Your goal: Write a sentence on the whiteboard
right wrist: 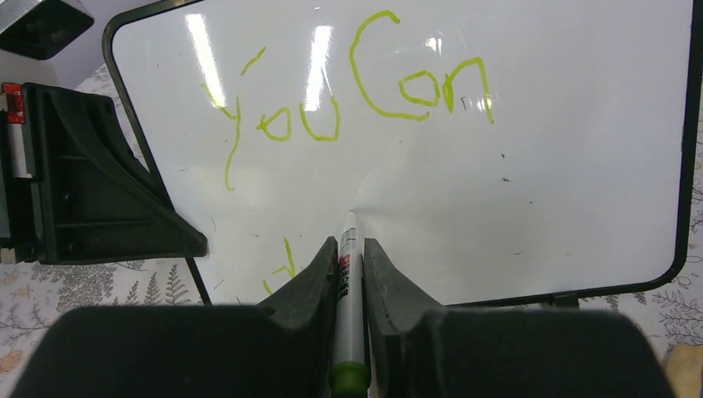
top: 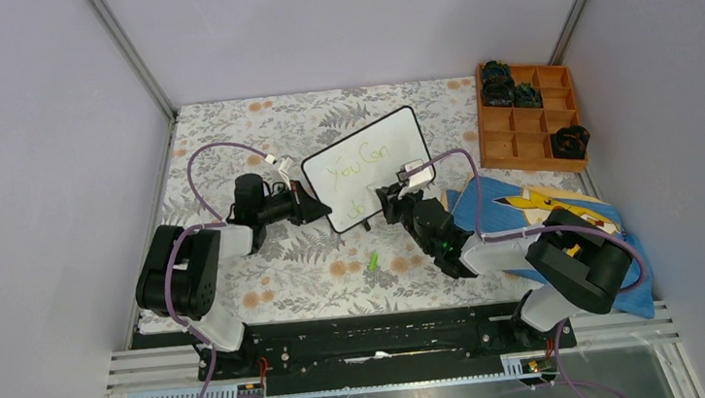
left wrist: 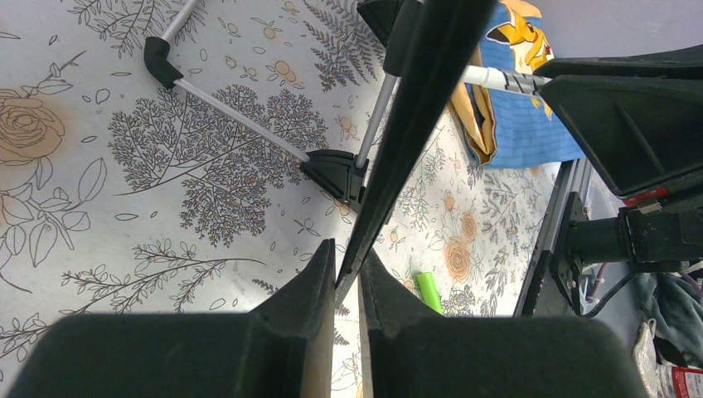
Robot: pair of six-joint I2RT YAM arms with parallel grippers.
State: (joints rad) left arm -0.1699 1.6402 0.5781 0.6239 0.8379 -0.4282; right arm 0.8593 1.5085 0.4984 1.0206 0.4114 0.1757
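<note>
So the biggest thing here is the table (top: 317, 271) with its floral leafy cover, and the whiteboard (top: 370, 168) stands propped up near the middle of it, tilted back on its little black-footed stand (left wrist: 336, 170), its face toward the arms. Off to the right there's a blue cloth (top: 486, 210) with a yellow cartoon print on it, lying partly under the right arm. Behind that, in the far right corner, sits a wooden compartment tray (top: 486, 137) with a few dark objects (top: 498, 82) in some of its slots; can't tell what they are. The left gripper (left wrist: 346, 257) has its jaws pinched narrow on the board's black lower-left edge, so it's got the whiteboard clamped from the side. The right gripper (right wrist: 351, 245) is squeezed down on a marker (right wrist: 350, 282), white barrel with a green end, pointing straight at the board, with the tip right at the white surface under the first line; it looks like it's touching. The sentence (right wrist: 356, 91) so far reads "You Can" in thin light-green writing across the top, plus a stroke or two of a second line down at the lower left, partly hidden by the finger. Smallest bit: a green cap (top: 372, 261) lying loose on the table just in front of the board, between the two arms
</note>
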